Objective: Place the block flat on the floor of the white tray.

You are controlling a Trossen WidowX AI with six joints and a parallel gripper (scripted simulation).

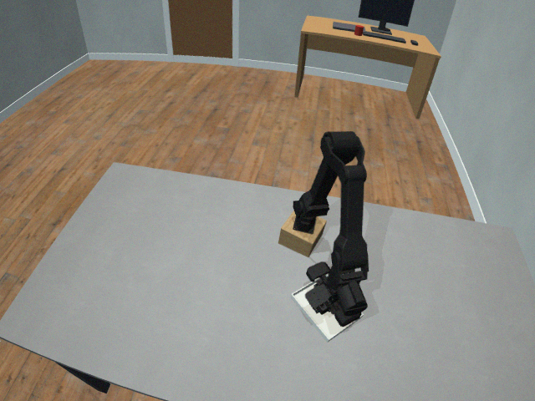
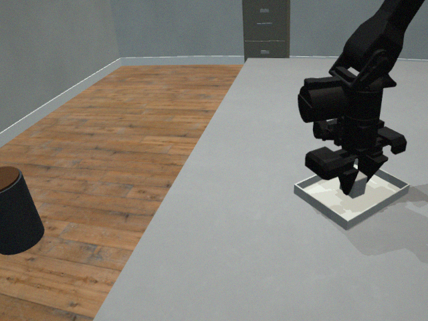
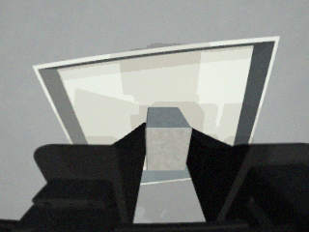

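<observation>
The white tray (image 2: 350,198) is a shallow square with low grey walls on the grey table; it also shows in the top view (image 1: 326,315) and fills the wrist view (image 3: 159,92). My gripper (image 2: 358,184) hangs straight down over the tray's middle, shut on a grey block (image 3: 166,145). The block sits between the two dark fingers, its lower end just above the tray floor. In the exterior view the block (image 2: 359,188) is mostly hidden by the fingers. In the top view the gripper (image 1: 322,302) covers much of the tray.
The arm's base stands on a tan wooden box (image 1: 302,235) behind the tray. A dark bin (image 2: 15,212) stands on the wooden floor, left of the table. A desk (image 1: 367,47) and a filing cabinet (image 2: 266,29) are far off.
</observation>
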